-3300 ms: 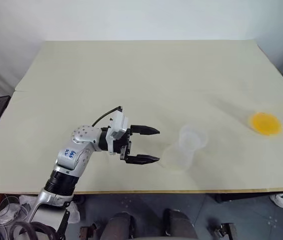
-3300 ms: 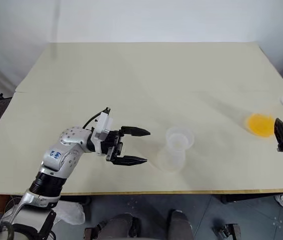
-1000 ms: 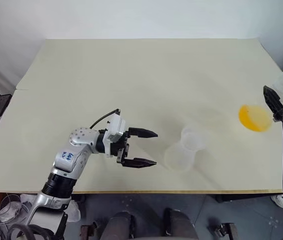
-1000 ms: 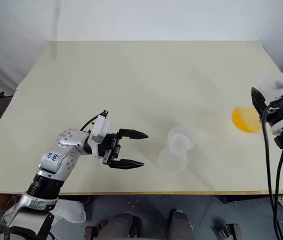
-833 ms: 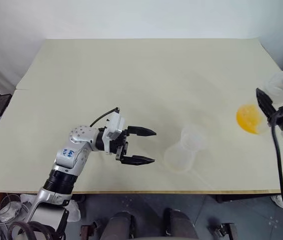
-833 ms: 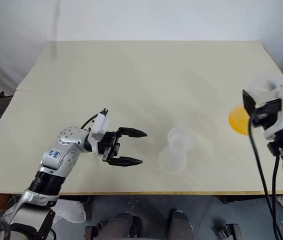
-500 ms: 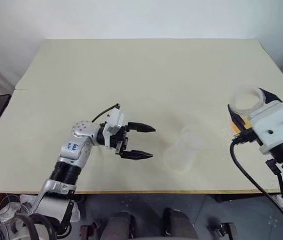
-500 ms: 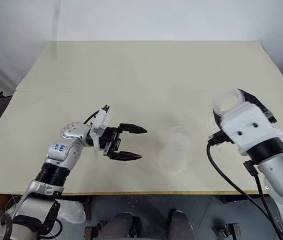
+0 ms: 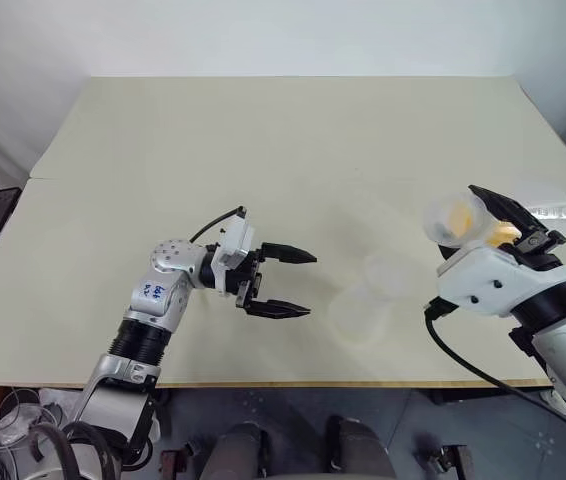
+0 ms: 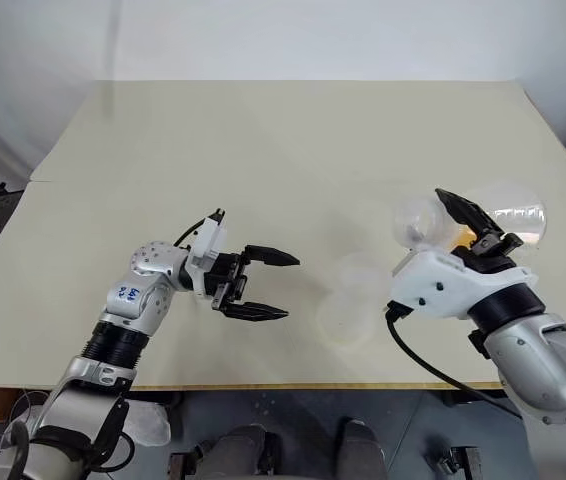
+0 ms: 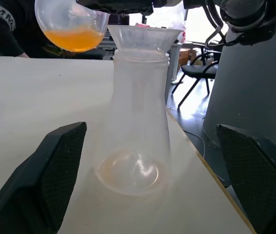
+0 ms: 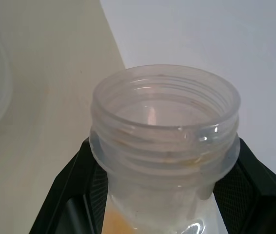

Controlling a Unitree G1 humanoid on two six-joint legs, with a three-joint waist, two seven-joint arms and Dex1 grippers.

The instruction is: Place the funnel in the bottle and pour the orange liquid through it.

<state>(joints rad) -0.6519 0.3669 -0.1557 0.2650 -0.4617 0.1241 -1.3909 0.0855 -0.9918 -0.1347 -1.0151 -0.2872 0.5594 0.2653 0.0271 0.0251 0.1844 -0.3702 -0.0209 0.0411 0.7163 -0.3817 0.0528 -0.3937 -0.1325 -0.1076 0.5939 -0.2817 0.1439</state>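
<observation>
Small blue handwritten mark on silver casing of left arm (image 9: 153, 291), behind left end effector (image 9: 296, 283): too small to read. White letters on person's dark sleeve (image 11: 0, 10), left wrist view: cropped, illegible. No other text.

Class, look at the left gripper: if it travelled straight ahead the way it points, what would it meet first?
Most likely the bottle, funnel seated in its neck; it stands directly ahead of the open left gripper.

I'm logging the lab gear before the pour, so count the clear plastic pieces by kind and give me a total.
Conical flask standing on the table: 1
Funnel in that flask's neck: 1
Round flask of orange liquid, held in the right gripper: 1
Total: 3
</observation>
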